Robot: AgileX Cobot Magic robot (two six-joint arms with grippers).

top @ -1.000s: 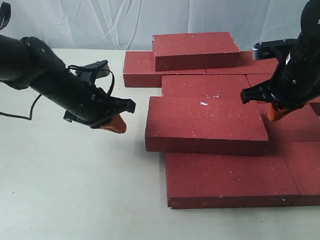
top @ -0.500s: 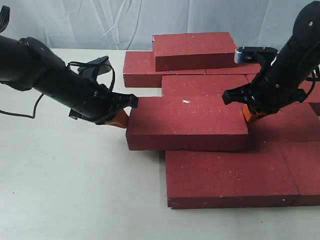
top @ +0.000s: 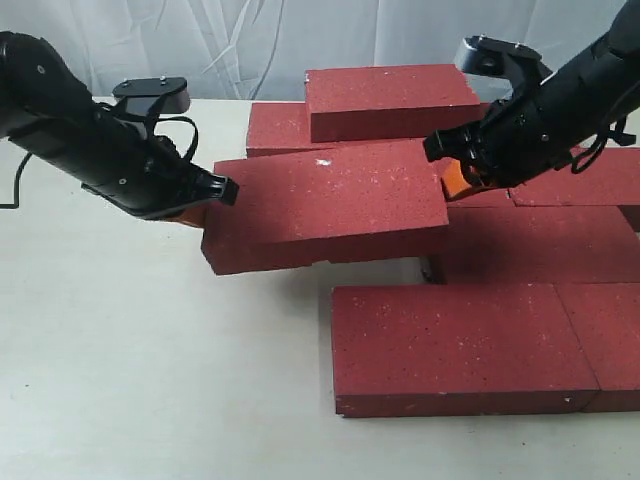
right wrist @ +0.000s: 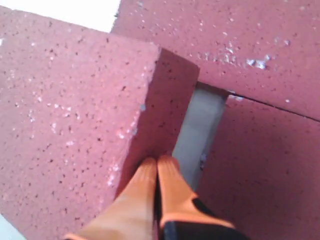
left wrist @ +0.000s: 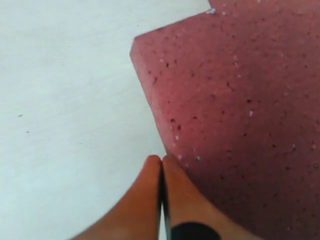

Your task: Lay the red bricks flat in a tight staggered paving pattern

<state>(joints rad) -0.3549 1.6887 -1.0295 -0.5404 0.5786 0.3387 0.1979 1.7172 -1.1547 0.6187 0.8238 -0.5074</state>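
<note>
One red brick is tilted, its left end out over the white table and its right end by the paved bricks. My left gripper is shut, with its orange tips against the brick's left end. In the left wrist view the shut tips touch the edge of this brick. My right gripper is shut too and presses on the brick's right end. The right wrist view has those tips against the brick's end face. Neither gripper clasps anything.
Flat red bricks lie at the front, front right and right. Another brick rests on top of the back row. A bare strip of table shows between bricks. White cloth hangs behind.
The brick has shifted left and toward the back and now sits tilted. Both shut grippers have moved with it, the right one far to the left, the left one back.
</note>
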